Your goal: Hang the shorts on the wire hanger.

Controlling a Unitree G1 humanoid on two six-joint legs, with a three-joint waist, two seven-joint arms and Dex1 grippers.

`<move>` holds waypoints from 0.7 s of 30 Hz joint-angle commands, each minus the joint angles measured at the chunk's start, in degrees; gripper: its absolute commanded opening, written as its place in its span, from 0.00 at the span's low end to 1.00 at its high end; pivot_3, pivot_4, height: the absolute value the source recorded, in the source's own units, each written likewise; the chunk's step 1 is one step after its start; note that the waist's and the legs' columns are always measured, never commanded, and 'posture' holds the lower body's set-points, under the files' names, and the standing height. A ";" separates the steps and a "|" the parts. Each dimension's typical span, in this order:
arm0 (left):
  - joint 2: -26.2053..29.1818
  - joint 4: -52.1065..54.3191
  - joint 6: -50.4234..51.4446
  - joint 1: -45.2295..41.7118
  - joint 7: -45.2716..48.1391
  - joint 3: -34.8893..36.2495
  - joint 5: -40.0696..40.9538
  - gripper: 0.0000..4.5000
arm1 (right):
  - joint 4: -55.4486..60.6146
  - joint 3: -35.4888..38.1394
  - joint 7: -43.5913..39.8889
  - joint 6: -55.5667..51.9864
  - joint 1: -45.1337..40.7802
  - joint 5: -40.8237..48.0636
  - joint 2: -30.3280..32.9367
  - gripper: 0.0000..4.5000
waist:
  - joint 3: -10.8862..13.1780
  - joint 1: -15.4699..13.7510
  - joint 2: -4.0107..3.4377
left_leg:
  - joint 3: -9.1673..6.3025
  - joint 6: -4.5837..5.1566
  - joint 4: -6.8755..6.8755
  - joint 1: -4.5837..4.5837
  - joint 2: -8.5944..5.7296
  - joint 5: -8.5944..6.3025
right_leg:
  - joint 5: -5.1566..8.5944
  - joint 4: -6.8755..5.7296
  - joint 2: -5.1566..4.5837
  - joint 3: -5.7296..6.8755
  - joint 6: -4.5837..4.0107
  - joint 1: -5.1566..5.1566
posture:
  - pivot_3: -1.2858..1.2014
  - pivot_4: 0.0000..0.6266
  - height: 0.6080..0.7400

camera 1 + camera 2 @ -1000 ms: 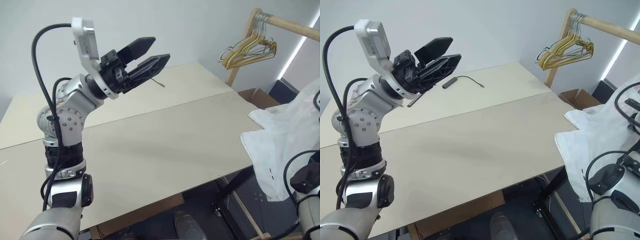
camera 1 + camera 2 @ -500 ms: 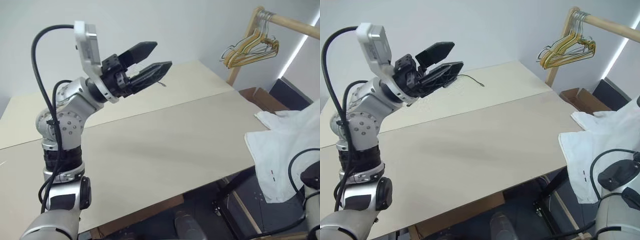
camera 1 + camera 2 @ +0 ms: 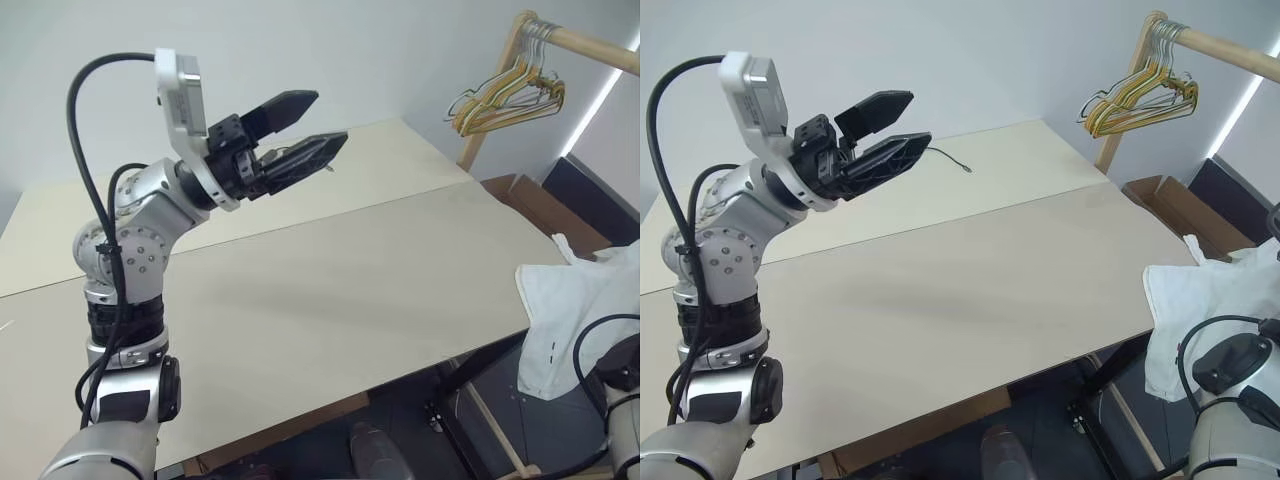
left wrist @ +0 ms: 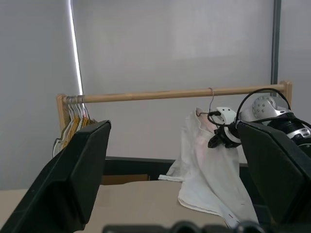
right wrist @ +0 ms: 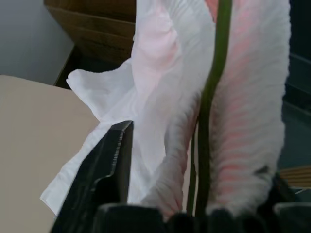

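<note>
1. Right gripper point(image 5: 194, 165) sits at 4 o'clock in the head views, off the table's point(image 3: 330, 280) near right corner; its fingers point(image 5: 107, 170) stand apart, with cloth and wire in the gap between them.
2. The shorts point(image 3: 575, 300) hang at 3 to 4 o'clock, just beside the table's right edge; white, gathered, a pink tinge at the middle; a small dark mark near the hem.
3. The wire hanger point(image 5: 214, 97) runs as a thin olive line through the folds of the shorts; the left wrist view shows its hook point(image 4: 211, 97) on the wooden rail point(image 4: 160, 94), with the shorts draped below.
4. Left gripper point(image 3: 325, 118) hovers high at 11 o'clock above the table; claw spread wide, nothing in it; it points toward 3 o'clock.
5. Thin dark cable point(image 3: 950, 160) lies on the far part of the table at 12 o'clock.
6. Cardboard box point(image 3: 1180, 205) on the floor at 2 o'clock; bunch of yellow and white hangers point(image 3: 505, 100) at the rail's end at 1 o'clock, well apart from the shorts.
</note>
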State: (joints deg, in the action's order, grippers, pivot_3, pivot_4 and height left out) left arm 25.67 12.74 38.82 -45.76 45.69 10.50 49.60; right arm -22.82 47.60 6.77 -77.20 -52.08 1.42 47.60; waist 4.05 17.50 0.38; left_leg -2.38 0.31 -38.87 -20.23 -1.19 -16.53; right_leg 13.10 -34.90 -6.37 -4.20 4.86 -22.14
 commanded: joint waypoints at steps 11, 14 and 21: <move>1.79 1.37 -1.11 -0.02 0.69 0.81 0.99 1.00 | 20.70 -12.16 5.83 37.90 17.01 -7.44 -2.16 0.99 | -0.02 -0.97 -0.03 | -0.01 0.00 -0.05 0.03 -0.03 0.00 | 0.02 -0.03 -0.04 -0.02 0.03 -0.07 | 0.42 0.06 1.00; 1.84 1.27 -1.24 0.02 0.77 0.68 0.70 1.00 | 25.22 -13.00 8.29 48.79 19.39 -8.52 -4.14 0.99 | -0.02 -0.95 -0.04 | -0.11 -0.01 -0.04 0.04 -0.04 0.00 | 0.01 -0.06 -0.06 -0.03 0.03 -0.08 | 0.42 0.06 1.00; 4.42 2.46 -7.28 6.09 3.01 0.52 -5.01 1.00 | 42.63 -21.85 -13.03 60.71 23.67 8.10 -8.53 0.99 | -0.16 -0.39 -0.22 | -0.29 -0.01 0.05 0.08 0.05 0.01 | 0.01 -0.12 0.05 -0.18 0.02 0.02 | 0.44 0.04 1.00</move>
State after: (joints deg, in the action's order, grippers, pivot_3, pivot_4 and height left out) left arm 29.36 13.42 33.60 -39.78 48.47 10.17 45.73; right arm 16.02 27.35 -1.73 -16.22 -28.14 5.05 39.10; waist 3.89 17.10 0.16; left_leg -2.71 0.28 -38.84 -20.10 -1.15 -16.51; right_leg 13.09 -35.02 -6.31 -4.36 4.86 -22.11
